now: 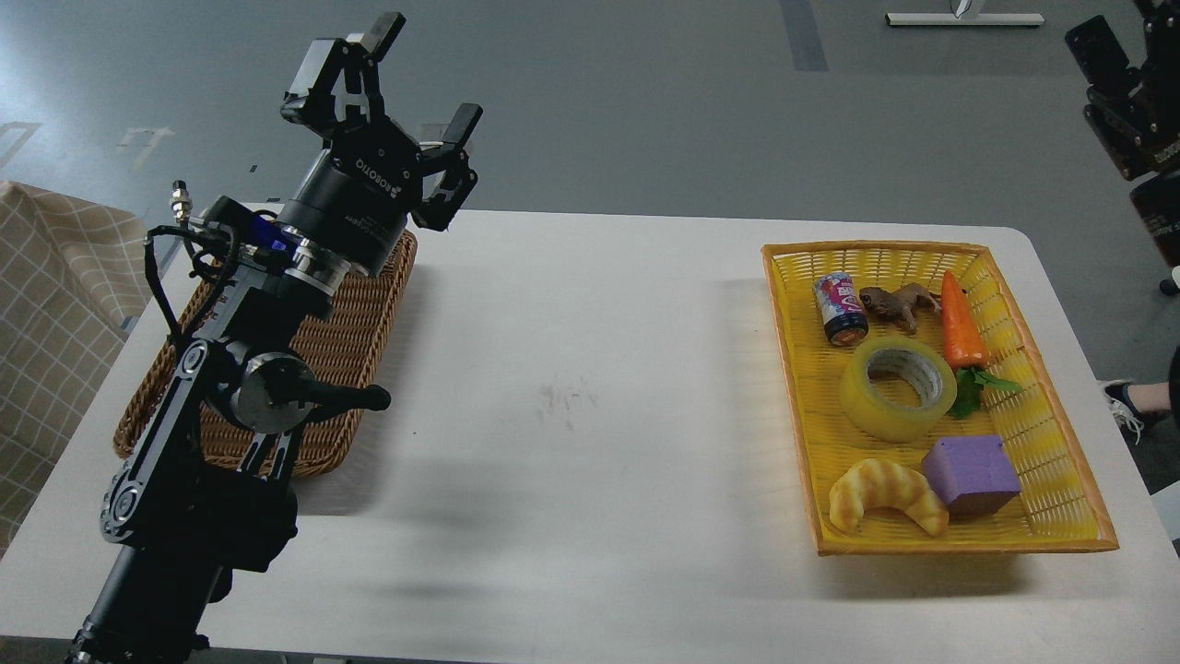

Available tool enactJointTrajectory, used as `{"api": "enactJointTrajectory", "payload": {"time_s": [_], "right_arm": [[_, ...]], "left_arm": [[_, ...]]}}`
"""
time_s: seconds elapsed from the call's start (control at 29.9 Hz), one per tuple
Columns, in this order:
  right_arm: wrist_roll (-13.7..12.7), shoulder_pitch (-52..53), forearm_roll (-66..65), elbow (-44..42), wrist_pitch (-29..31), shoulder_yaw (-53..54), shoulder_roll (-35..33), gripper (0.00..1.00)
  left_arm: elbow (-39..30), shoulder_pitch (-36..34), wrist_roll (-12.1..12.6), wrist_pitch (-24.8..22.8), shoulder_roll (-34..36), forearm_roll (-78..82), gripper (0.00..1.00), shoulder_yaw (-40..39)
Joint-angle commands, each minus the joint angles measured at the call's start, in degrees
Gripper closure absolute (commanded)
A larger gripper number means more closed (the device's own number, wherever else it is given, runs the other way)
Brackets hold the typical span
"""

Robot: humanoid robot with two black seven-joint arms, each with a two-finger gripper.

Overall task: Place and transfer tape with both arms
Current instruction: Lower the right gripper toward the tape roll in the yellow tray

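One tape (897,388) roll lies flat in the yellow basket (1060,516), about mid-basket. Relative to tape: can (840,309) and toy frog (899,303) behind it, carrot (961,323) just beside on the right, croissant (887,496) and purple block (972,473) in front. My left gripper (406,88) is well left of tape, raised over the wicker tray (369,341), fingers apart, holding nothing. Right gripper (1129,101) at the frame's top-right edge, far behind tape; fingers: can't tell.

Single head view, forward and downward over the white table (590,369), moderately near.
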Motion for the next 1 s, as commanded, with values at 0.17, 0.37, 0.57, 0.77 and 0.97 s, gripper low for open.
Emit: {"api": "enactJointTrajectory", "payload": {"time_s": [0.17,0.37,0.57,0.77,0.97], "right_arm": [[-1.85,-4.79,-26.35,-4.28,-0.04,-4.34,-6.16,0.0],[-5.62,-5.23,-29.92,-9.64,-0.04,-6.91,-6.35,0.0],[-10.72,-2.95,-29.92,-13.51,-0.04,-12.26,-6.52,0.0],[-11.7,-2.69,-29.92,-17.38,-0.04,-17.71,-6.52,0.02],[-11.61,-2.77,-29.92,-19.49,-0.04,-22.02,-6.52,0.07]], "left_arm": [[0.01,0.25,0.0,0.1,0.01,0.09,0.01,-0.09],[0.01,0.34,0.0,0.1,0.01,0.01,0.01,0.0],[0.01,0.6,-0.09,0.19,0.01,0.01,0.01,-0.17],[0.36,0.43,-0.09,0.45,-0.08,0.18,0.01,-0.35],[0.98,0.6,-0.18,0.45,-0.16,0.62,0.01,-0.44]]}}
